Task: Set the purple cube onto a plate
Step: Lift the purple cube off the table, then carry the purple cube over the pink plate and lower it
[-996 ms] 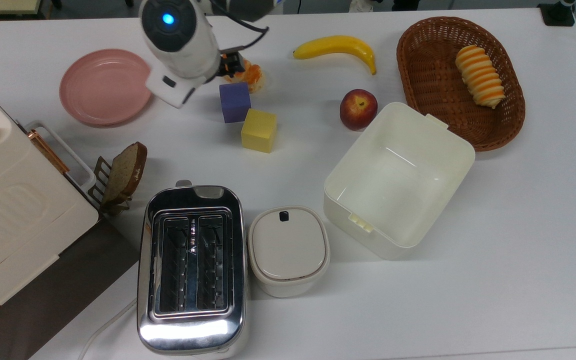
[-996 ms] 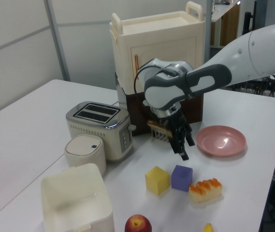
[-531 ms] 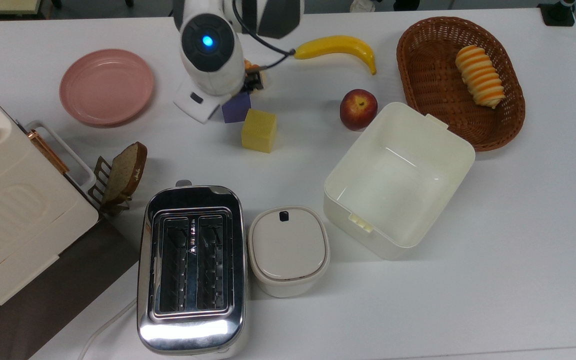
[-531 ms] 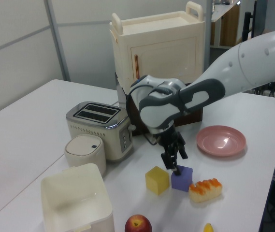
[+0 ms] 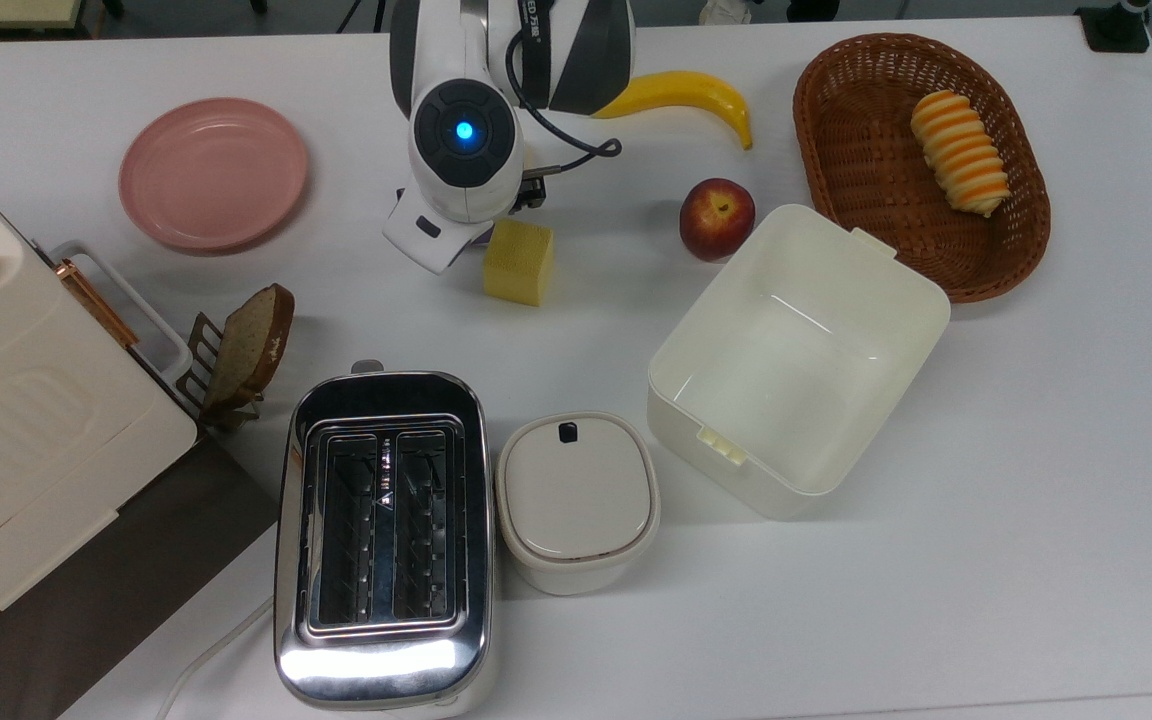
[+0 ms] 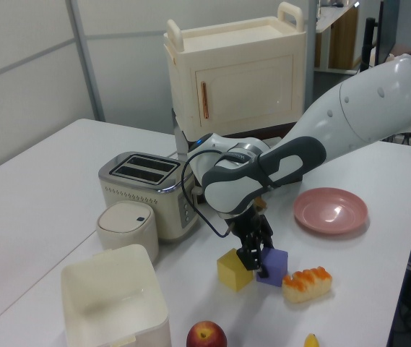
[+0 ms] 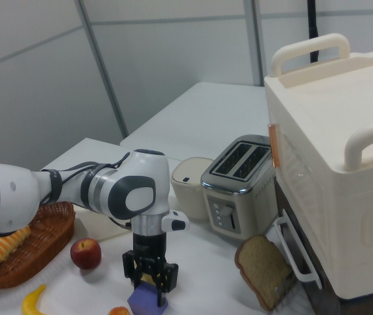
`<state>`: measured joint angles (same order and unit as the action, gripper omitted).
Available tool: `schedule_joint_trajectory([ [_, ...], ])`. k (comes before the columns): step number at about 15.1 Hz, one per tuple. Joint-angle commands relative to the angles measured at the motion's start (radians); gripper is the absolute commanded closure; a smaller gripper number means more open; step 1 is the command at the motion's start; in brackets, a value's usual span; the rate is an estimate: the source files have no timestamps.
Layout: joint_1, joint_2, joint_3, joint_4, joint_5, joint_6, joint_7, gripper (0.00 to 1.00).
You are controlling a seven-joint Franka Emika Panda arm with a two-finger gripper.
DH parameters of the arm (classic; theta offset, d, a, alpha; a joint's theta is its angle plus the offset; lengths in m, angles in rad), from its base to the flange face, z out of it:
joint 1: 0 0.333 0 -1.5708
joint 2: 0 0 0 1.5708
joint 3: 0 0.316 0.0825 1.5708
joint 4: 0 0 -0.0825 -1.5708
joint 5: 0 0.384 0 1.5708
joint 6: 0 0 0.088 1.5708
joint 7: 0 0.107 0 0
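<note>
- A robotics lab staged as a kitchen: a white counter (image 5: pixel 1036 450) carries a chrome toaster (image 5: pixel 383 535), toy fruit and a wicker basket (image 5: pixel 836 150).
- Grey partition panels (image 7: pixel 173 65) rise behind it in the right view.
- A white robot arm (image 6: pixel 364 108) reaches over the counter's far edge in the top view.

Top view: arm hides purple cube (image 6: pixel 274 266); claw (image 6: pixel 256 264) finger gap unclear.
</note>
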<state>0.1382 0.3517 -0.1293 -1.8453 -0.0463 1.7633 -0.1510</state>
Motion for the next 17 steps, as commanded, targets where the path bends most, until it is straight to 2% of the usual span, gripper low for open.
schedule_joint_trajectory([
  [1,-0.014,-0.098,-0.018,-0.031,0.003,-0.055,-0.08,0.85],
  [3,-0.077,-0.152,-0.018,-0.012,0.003,-0.155,-0.174,0.84],
  [7,-0.233,-0.186,-0.02,0.044,-0.021,-0.16,-0.283,0.83],
  [8,-0.28,-0.181,-0.02,0.055,-0.047,-0.151,-0.312,0.82],
  [9,-0.36,-0.177,-0.02,0.061,-0.088,-0.101,-0.367,0.82],
  [10,-0.434,-0.168,-0.02,0.058,-0.096,-0.041,-0.416,0.78],
  [11,-0.469,-0.151,-0.02,0.058,-0.099,-0.01,-0.442,0.74],
  [14,-0.522,-0.085,-0.02,0.057,-0.101,0.088,-0.455,0.73],
  [17,-0.517,-0.033,-0.02,0.055,-0.101,0.151,-0.42,0.67],
])
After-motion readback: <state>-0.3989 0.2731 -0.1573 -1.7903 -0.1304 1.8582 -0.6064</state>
